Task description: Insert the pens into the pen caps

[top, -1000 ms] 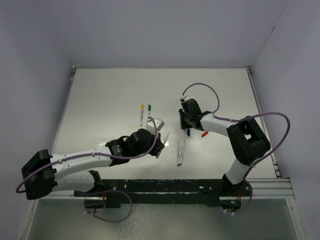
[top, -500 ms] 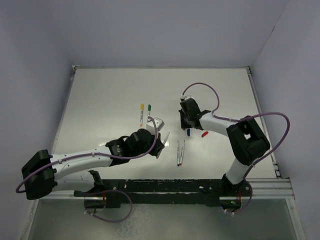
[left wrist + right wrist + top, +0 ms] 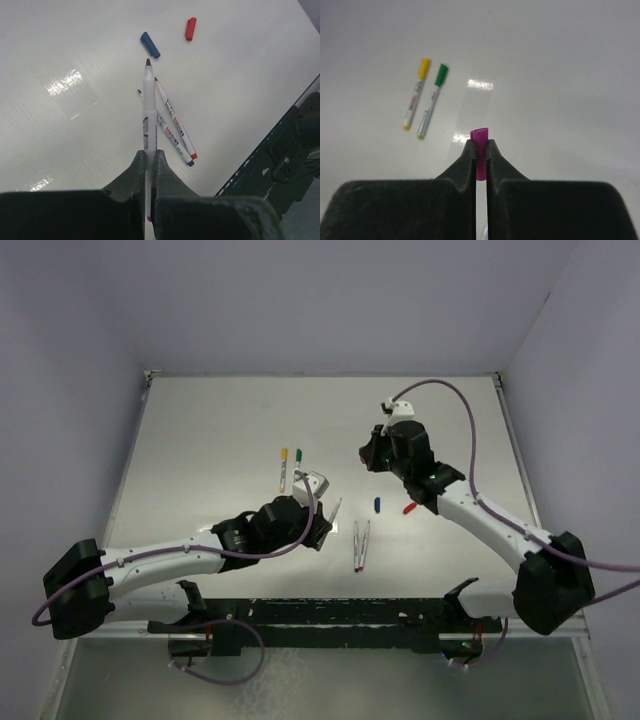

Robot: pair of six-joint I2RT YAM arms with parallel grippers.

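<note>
Taking stock from the grips outward, as seen from beside the bench.

Item 1: left gripper. Its jaws are pressed tight on the barrel of a whitish held pen. The pen juts straight out at 12 o'clock in the wrist view, with its dark reddish nib bare.

Item 2: right gripper. This one is also pinched closed, with a magenta cap nipped between the fingertips and its end standing just proud of them. (A pale strip shows lower down between the fingers; I cannot tell what it is.) From overhead the right gripper sits at about 1 o'clock of the left one, well apart from it.

Item 3: two loose uncapped pens on the white table, a red-tailed pen and a blue-tailed pen. They lie side by side, nearly touching. In the wrist view they are just right of the held pen; overhead they are at 3 to 4 o'clock of the left gripper.

Item 4: blue cap. It lies on the table just past the held nib at 12 o'clock. The red cap is near it at 1 o'clock, not touching.

Item 5: yellow-capped pen and green-capped pen. Both are capped and lie parallel, close together. They are at 11 o'clock of the right fingertips.
</note>
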